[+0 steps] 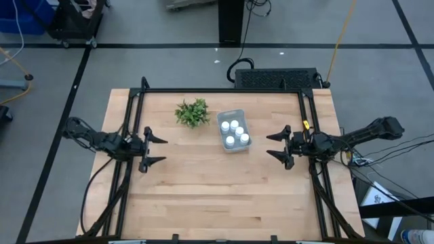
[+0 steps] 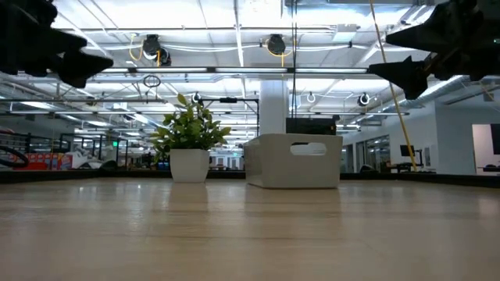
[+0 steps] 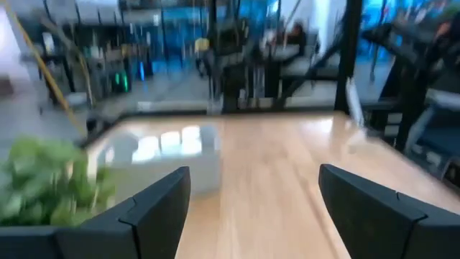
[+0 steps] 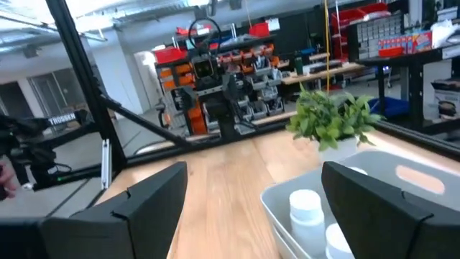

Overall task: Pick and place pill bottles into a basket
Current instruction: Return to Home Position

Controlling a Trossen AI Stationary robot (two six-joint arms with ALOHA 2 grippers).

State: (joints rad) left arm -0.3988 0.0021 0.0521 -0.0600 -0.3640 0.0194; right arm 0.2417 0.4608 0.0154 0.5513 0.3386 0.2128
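The pale blue-grey basket (image 1: pixel 233 131) stands at the table's far middle and holds several white pill bottles (image 1: pixel 234 125); it also shows in the low view (image 2: pixel 294 160) and the right wrist view (image 4: pixel 402 180), where two bottles (image 4: pixel 305 205) are seen. My left gripper (image 1: pixel 157 149) is open and empty, raised at the table's left side. My right gripper (image 1: pixel 277 147) is open and empty, raised at the right side, near the basket.
A small green plant in a white pot (image 1: pixel 192 112) stands left of the basket, also in the low view (image 2: pixel 189 144). A black frame (image 1: pixel 224 91) runs along the table's far and side edges. Bare wood lies across the near half.
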